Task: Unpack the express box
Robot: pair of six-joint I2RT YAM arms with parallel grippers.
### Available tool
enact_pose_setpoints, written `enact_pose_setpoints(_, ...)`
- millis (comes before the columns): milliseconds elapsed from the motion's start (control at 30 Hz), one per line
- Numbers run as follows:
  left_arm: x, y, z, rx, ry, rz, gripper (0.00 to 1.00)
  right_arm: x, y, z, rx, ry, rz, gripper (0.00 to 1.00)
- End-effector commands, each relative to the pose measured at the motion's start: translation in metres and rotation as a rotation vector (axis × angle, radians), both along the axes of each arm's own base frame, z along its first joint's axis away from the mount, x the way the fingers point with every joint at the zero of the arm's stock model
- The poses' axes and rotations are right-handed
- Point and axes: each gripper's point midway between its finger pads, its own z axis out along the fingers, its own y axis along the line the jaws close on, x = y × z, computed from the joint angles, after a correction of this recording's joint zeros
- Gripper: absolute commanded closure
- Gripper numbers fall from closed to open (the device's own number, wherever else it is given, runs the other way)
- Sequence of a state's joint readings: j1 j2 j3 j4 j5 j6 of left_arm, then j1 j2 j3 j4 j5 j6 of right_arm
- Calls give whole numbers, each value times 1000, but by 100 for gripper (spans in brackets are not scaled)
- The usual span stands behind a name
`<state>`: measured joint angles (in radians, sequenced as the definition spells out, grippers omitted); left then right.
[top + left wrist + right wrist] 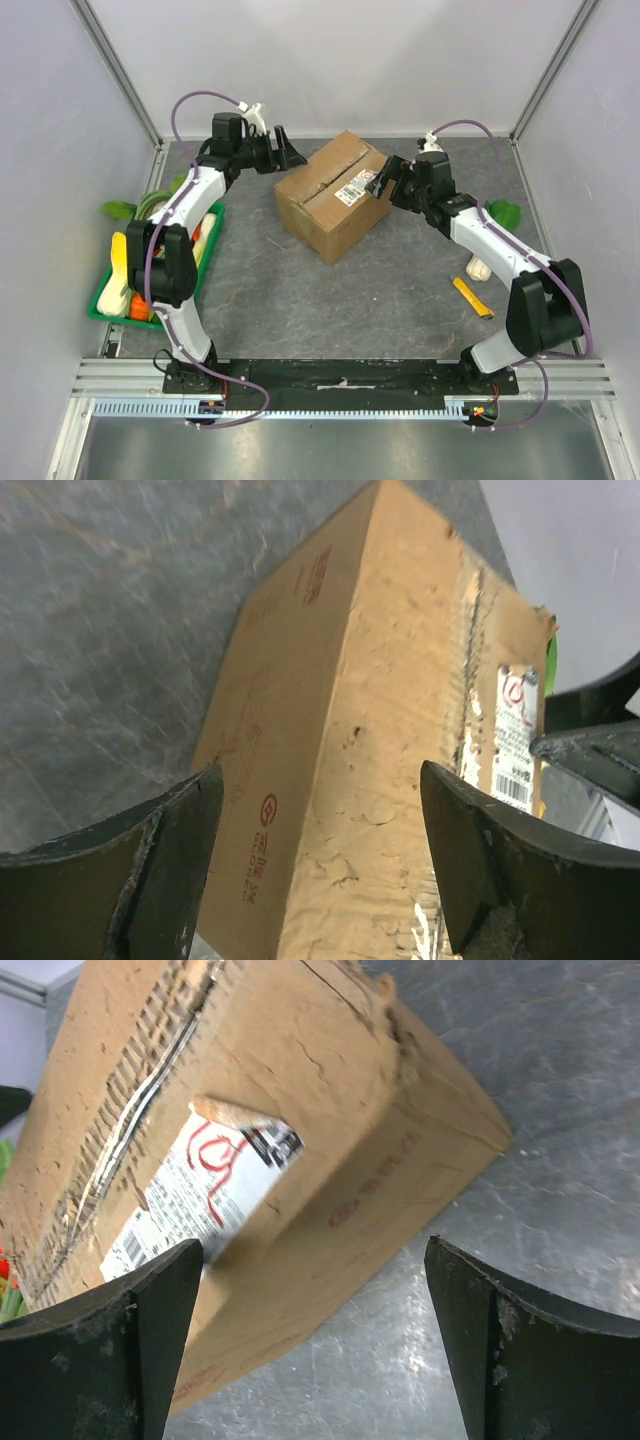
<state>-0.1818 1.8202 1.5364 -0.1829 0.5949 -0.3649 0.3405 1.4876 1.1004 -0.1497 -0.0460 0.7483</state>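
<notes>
The express box (322,203), a brown cardboard carton with a taped top seam and a white label (353,187), stands shut in the middle of the table. My left gripper (291,152) hangs open just off its far left edge, holding nothing. From the left wrist the box (390,720) fills the space ahead of the open gripper (320,865). My right gripper (378,184) is open at the box's right corner, beside the label. In the right wrist view the box (300,1070) and label (200,1195) lie ahead of the open gripper (315,1345), whose jaws are apart from the cardboard.
A green tray (208,258) of vegetables sits at the left edge, with a green leaf (118,210) beside it. On the right lie a yellow stick-like item (473,297), a pale object (480,268) and another green leaf (503,213). Walls close in three sides.
</notes>
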Motion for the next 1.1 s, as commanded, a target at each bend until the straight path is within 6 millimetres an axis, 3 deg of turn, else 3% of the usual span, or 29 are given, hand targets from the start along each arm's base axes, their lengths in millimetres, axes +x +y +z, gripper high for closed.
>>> enact_pose_setpoints(0,-11,-17,-7,-59,79,-90,16,29,29,25,100,-91,77,2)
enact_pose_setpoints(167,-32,-22,-24,-106,159,-140,23,37,47,2,122,-23,145,8)
enact_pose_setpoints(200,-39,-24,-22,-124,164,-165,25,38,51,3,128,-21,165,10)
enact_pose_setpoints(233,-51,-25,-33,-136,210,-168,27,37,53,0,128,-11,179,12)
enact_pose_setpoints(300,-66,-24,-26,-159,210,-180,32,35,57,-5,129,14,208,18)
enact_pose_setpoints(333,-80,-22,-39,-162,255,-181,38,34,59,-6,128,21,220,20)
enact_pose_setpoints(367,-90,-20,-27,-163,227,-173,39,32,62,-5,130,23,237,23)
enact_pose_setpoints(400,-102,-17,-39,-166,256,-157,40,29,64,-7,123,37,248,25)
enact_pose_setpoints(633,-151,1,-41,-117,231,-103,43,-2,69,-22,-21,156,256,29)
enact_pose_setpoints(733,-152,14,-41,-44,189,-47,36,-4,49,-23,-91,178,157,27)
enact_pose_setpoints(767,-147,20,-41,-13,173,-12,34,0,44,-12,-105,153,129,25)
enact_pose_setpoints(833,-139,27,-26,24,126,23,27,5,23,-2,-164,135,37,21)
enact_pose_setpoints(867,-133,31,-19,42,99,49,24,9,18,18,-170,93,16,14)
enact_pose_setpoints(933,-126,35,5,54,23,74,9,11,-5,39,-220,55,-57,2)
enact_pose_setpoints(967,-122,38,12,66,-2,97,5,12,-14,50,-243,31,-80,2)
enact_pose_setpoints(1067,-119,47,38,88,-82,139,3,-5,-60,50,-350,52,-158,2)
